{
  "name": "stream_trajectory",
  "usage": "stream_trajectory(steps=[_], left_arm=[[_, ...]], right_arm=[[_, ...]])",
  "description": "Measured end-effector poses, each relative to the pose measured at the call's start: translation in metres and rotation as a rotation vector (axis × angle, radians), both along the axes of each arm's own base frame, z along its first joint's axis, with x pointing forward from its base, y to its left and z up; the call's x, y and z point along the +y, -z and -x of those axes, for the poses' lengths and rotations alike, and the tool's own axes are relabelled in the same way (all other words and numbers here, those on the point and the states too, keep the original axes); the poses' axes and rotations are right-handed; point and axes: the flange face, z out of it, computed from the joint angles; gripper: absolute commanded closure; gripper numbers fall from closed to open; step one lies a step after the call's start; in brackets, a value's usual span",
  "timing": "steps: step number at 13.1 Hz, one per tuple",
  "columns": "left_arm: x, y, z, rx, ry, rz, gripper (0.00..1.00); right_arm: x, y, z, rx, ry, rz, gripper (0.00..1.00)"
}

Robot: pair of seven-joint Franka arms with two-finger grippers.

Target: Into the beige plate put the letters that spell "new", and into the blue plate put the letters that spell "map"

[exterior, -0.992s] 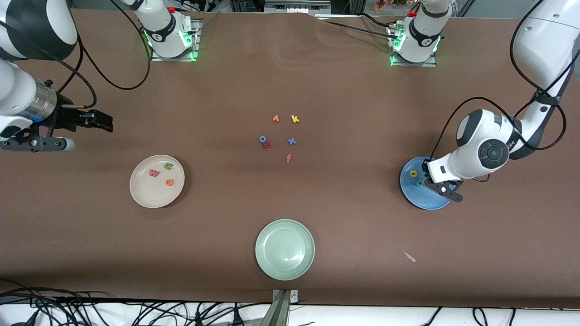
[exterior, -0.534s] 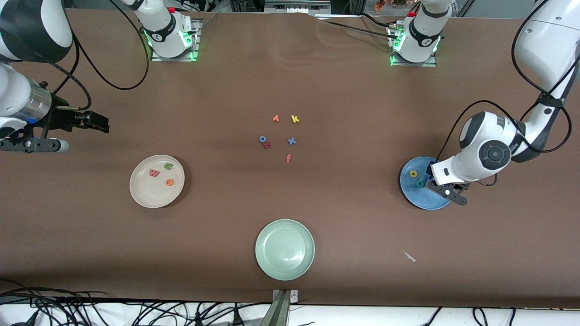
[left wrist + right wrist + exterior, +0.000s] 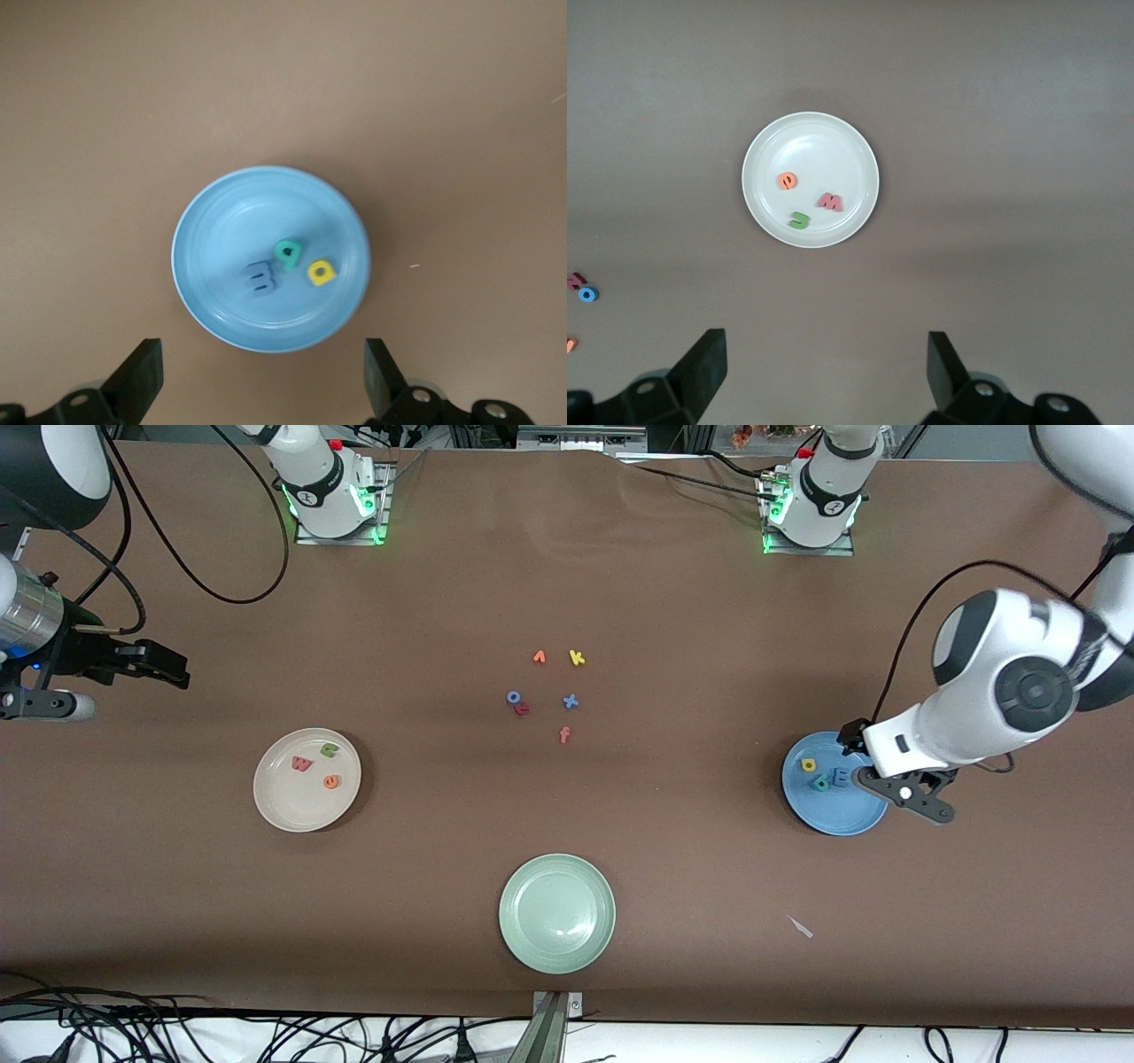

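Letters m (image 3: 261, 278), a (image 3: 321, 272) and p (image 3: 288, 252) now lie in the blue plate (image 3: 852, 817), lower right; left claw (image 3: 261, 390) has spread and lifted. Right claw (image 3: 824, 381), spread, retreats at frame's left edge; n, e, w stay in the beige plate (image 3: 275, 802).

Bare table lies between the three plates. Mid-table a loose cluster of letters (image 3: 549, 691) blocks nothing — the left gripper (image 3: 873, 766) hangs open over the blue plate (image 3: 842, 815).

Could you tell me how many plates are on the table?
3: the beige plate toward the right arm's end, the blue plate toward the left arm's end, and a pale green plate nearest the front camera.
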Motion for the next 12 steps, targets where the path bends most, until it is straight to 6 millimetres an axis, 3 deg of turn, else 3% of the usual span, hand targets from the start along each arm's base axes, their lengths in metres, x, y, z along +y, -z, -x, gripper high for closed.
stream_trajectory(steps=[2, 4, 6, 8, 10, 12], left_arm=[[-0.002, -0.042, 0.000, -0.029, -0.078, 0.066, 0.00], [0.015, -0.071, 0.004, -0.062, -0.163, 0.090, 0.00], [0.022, -0.106, 0.017, -0.095, -0.199, 0.070, 0.00], [0.017, -0.141, 0.039, -0.107, -0.256, 0.040, 0.00], [0.013, -0.164, 0.058, -0.114, -0.321, 0.026, 0.00], [0.012, -0.172, 0.075, -0.116, -0.359, 0.017, 0.00]], right_arm=[[0.004, 0.001, 0.000, 0.001, -0.006, 0.000, 0.00], [0.008, 0.002, -0.001, 0.003, -0.014, -0.001, 0.00], [0.009, 0.002, -0.001, 0.004, -0.016, -0.001, 0.01], [0.009, 0.003, -0.001, 0.004, -0.017, -0.001, 0.00], [0.009, 0.003, -0.001, 0.004, -0.017, -0.001, 0.01], [0.009, 0.003, -0.001, 0.004, -0.017, -0.001, 0.00]])
